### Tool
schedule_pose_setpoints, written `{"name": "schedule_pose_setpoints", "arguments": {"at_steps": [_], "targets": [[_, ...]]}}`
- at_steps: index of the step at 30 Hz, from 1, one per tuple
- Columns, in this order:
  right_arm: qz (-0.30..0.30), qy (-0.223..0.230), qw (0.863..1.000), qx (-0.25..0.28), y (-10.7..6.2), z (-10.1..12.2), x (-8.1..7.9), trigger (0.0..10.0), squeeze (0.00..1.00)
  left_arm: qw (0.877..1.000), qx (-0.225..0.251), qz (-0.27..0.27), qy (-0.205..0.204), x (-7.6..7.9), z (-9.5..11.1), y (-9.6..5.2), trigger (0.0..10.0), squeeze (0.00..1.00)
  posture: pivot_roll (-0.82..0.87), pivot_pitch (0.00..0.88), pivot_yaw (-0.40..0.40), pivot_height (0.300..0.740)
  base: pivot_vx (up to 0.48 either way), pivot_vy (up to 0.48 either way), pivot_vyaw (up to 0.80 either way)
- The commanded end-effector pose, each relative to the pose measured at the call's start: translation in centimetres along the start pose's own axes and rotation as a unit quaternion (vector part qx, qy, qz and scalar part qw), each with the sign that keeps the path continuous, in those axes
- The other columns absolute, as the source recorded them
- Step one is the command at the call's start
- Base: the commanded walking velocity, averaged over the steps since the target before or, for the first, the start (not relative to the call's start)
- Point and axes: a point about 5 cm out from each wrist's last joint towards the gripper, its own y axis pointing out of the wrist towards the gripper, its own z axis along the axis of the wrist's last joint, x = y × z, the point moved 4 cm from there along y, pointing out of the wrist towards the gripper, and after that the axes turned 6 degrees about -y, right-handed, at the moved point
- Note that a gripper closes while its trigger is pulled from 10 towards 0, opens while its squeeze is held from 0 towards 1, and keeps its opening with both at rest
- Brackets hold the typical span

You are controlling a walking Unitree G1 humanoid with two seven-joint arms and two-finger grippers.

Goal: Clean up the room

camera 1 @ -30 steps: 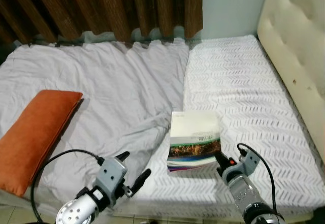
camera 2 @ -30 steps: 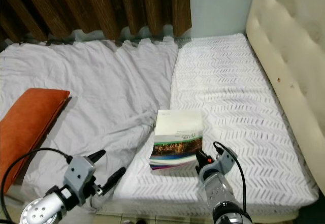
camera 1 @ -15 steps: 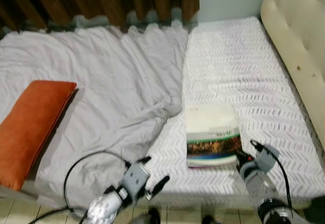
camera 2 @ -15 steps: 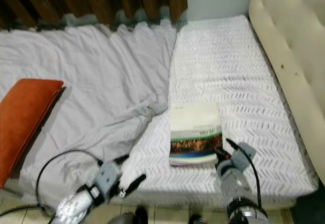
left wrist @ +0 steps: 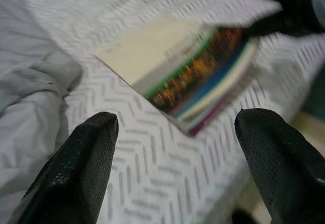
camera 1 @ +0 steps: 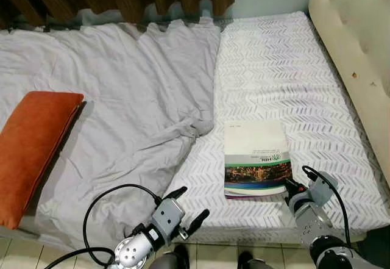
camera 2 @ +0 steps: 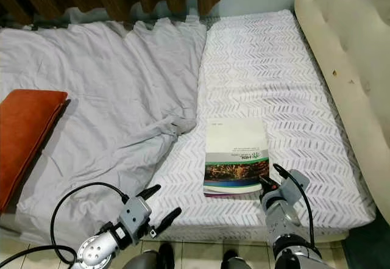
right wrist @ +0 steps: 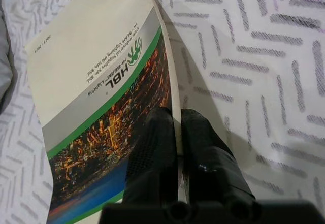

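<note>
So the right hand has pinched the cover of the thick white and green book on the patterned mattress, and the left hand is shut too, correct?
Not quite. The right hand is indeed pinching the cover of the thick white and green book on the white patterned mattress, but the left hand is open: the left wrist view shows its two black fingers spread wide apart, holding nothing.

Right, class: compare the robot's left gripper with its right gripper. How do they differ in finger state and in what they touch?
The left gripper has its two black fingers spread wide apart; the right gripper has its fingers pressed together.
The left gripper holds nothing and hangs off the bed's near edge; the right gripper pinches the right edge of the thick cream book with the green stripe on the white patterned bedcover.
Both point towards the book.
</note>
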Motion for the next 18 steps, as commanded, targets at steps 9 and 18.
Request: {"name": "schedule_pose_setpoints", "arguments": {"at_steps": [9, 18], "targets": [[-0.014, 0.02, 0.999, -0.031, -0.8, -2.3, 1.1, 10.0, 0.0, 0.987, -0.013, 0.001, -0.162, 2.1, -2.2, 0.5, 10.0, 0.0, 0.06, 0.344, 0.031, 0.74, 0.0, 0.0, 0.0], [0.001, 0.04, 0.998, -0.039, -0.7, -2.8, 0.0, 10.0, 0.0, 0.981, -0.03, -0.015, -0.189, 2.5, -2.8, 1.1, 10.0, 0.0, 0.07, 0.343, 0.028, 0.74, 0.0, 0.0, 0.0]]}}
